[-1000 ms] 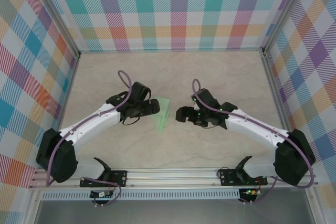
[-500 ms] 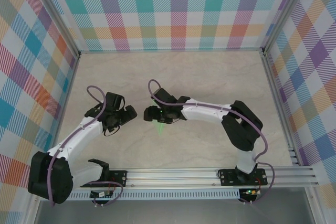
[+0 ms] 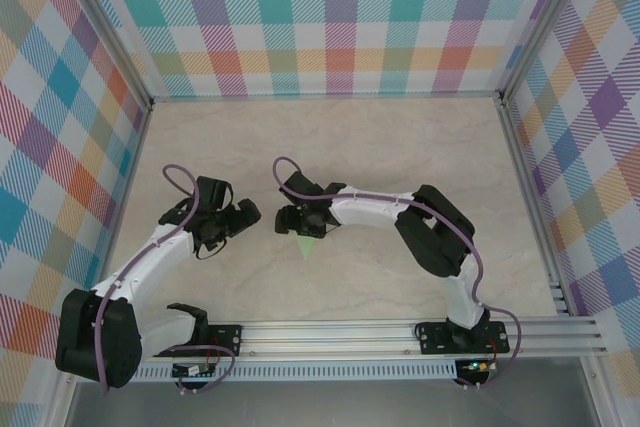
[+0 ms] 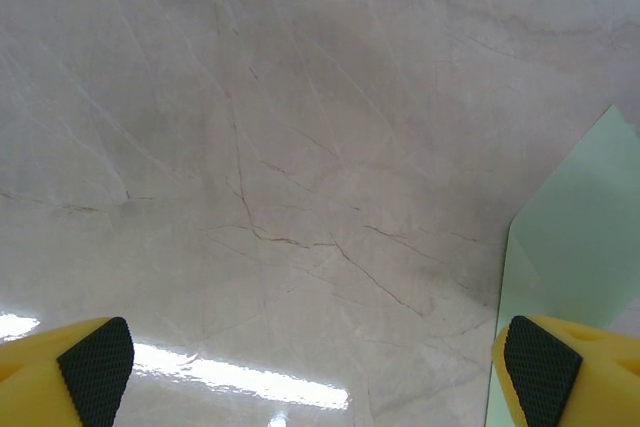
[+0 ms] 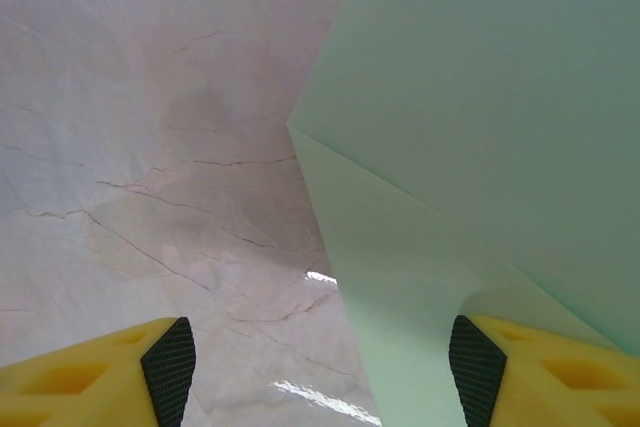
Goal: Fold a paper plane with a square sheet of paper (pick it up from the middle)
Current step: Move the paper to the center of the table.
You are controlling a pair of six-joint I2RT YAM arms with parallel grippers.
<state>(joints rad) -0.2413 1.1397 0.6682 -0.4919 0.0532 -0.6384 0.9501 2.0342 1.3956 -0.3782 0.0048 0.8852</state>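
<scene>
Top view: the pale mint-green folded paper sheet [image 3: 308, 244] lies mid-table, mostly under the right gripper [image 3: 293, 219]; the left gripper [image 3: 247, 216] stands at its 9 o'clock. Left wrist view: jaws released wide, paper at 3 o'clock. Right wrist view: jaws apart above the paper, grasping nothing.

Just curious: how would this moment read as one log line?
left gripper: open, near paper | right gripper: open, over paper edge | paper: folded, on table
</scene>
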